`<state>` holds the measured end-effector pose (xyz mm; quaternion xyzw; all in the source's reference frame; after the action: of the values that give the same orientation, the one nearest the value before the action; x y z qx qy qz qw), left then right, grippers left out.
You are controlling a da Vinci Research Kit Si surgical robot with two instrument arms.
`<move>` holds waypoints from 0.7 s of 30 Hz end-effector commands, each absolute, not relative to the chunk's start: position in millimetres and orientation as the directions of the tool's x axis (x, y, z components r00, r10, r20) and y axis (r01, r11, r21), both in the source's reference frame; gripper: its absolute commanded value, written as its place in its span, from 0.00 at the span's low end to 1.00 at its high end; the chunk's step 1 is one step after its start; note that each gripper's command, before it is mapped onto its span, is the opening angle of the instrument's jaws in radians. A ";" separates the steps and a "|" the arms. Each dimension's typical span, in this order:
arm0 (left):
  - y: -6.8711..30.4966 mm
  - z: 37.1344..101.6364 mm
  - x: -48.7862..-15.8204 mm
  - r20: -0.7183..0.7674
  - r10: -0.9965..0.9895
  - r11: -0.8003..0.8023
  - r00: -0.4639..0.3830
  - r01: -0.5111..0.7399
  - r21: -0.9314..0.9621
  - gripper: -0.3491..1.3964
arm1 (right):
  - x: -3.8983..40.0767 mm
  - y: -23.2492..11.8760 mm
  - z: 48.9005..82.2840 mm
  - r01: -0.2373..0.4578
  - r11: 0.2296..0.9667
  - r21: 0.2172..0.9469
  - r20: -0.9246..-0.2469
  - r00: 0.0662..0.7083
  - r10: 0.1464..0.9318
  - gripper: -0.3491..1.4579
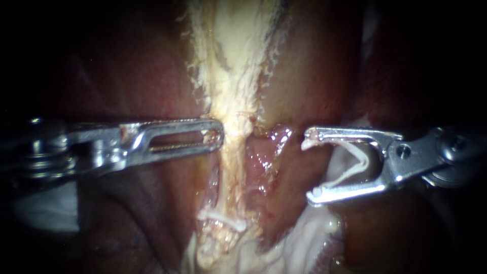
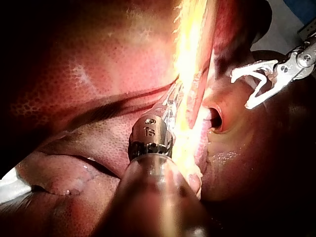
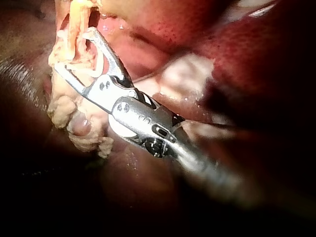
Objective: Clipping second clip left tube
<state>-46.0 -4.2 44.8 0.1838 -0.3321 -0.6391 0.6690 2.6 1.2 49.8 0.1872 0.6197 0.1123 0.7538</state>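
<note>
Two instruments, counted, one from each side. Nearest is the right instrument (image 1: 309, 168); its pincer stands wide, yet both halves bear on the open clip (image 1: 355, 162) seated between them, a white V with its mouth toward the tube, so the pincer is gripping that clip. Just ahead of its tips lies a wet reddish strip (image 1: 261, 157) of tissue; past that strip, clear of the tips in the endoscope view, runs the left tube (image 1: 231, 167), a pale ragged cord. In the right wrist view pale tissue sits close behind the spread pincer; whether it touches I cannot tell.

The left instrument (image 1: 215, 134) has a slotted pincer, its halves closed on the tube's edge, on the side away from the right pincer; in the left wrist view its tip is lost in glare.

Two clips in all: the one carried, and a closed clip (image 1: 223, 220) lying straight across the tube, further along it from the left pincer's hold and well apart from the right pincer.

Beyond the left pincer the cord widens into one frayed yellowish band (image 1: 228, 56); behind everything lies the liver (image 2: 74, 74), dark red and mottled.

Writing: only a small stamped mark on the left instrument's wrist joint, seen in the left wrist view.
</note>
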 end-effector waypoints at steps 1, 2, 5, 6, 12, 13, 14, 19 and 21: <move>-4.2 44.5 -45.8 0.208 -0.977 0.116 -0.037 0.732 0.672 0.00 | 2.7 1.1 49.8 0.063 0.905 0.421 -0.892 0.207 0.401 0.52; -4.2 44.0 -45.6 0.207 -0.978 0.115 -0.036 0.731 0.672 0.00 | 2.7 1.0 49.8 0.066 0.905 0.421 -0.893 0.206 0.400 0.52; -4.0 42.1 -44.8 0.198 -0.980 0.112 -0.033 0.727 0.677 0.00 | 3.1 0.6 50.1 0.074 0.905 0.419 -0.895 0.202 0.398 0.52; -4.0 41.5 -44.5 0.197 -0.980 0.111 -0.034 0.728 0.677 0.00 | 3.2 0.4 50.1 0.074 0.905 0.418 -0.895 0.202 0.397 0.52; -3.7 38.1 -42.3 0.204 -0.978 0.101 -0.051 0.737 0.668 0.00 | 4.3 -0.3 50.8 0.082 0.907 0.414 -0.898 0.198 0.392 0.52; -3.7 37.8 -42.1 0.206 -0.977 0.100 -0.054 0.737 0.668 0.00 | 4.5 -0.5 50.9 0.084 0.907 0.414 -0.899 0.197 0.392 0.52; -3.7 37.5 -41.9 0.207 -0.977 0.099 -0.057 0.737 0.669 0.00 | 4.7 -0.6 51.1 0.082 0.907 0.413 -0.899 0.195 0.391 0.52; -3.7 36.8 -41.5 0.208 -0.976 0.097 -0.060 0.737 0.669 0.00 | 6.5 -1.8 51.9 0.100 0.901 0.423 -0.893 0.214 0.395 0.52; -3.7 36.8 -41.5 0.208 -0.976 0.097 -0.060 0.737 0.669 0.00 | 7.6 -2.4 52.7 0.104 0.894 0.435 -0.886 0.224 0.405 0.52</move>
<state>-41.5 -3.7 36.8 0.1801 -0.3329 -0.6471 0.6618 8.1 -2.7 53.0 0.2106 0.6145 0.1011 0.7535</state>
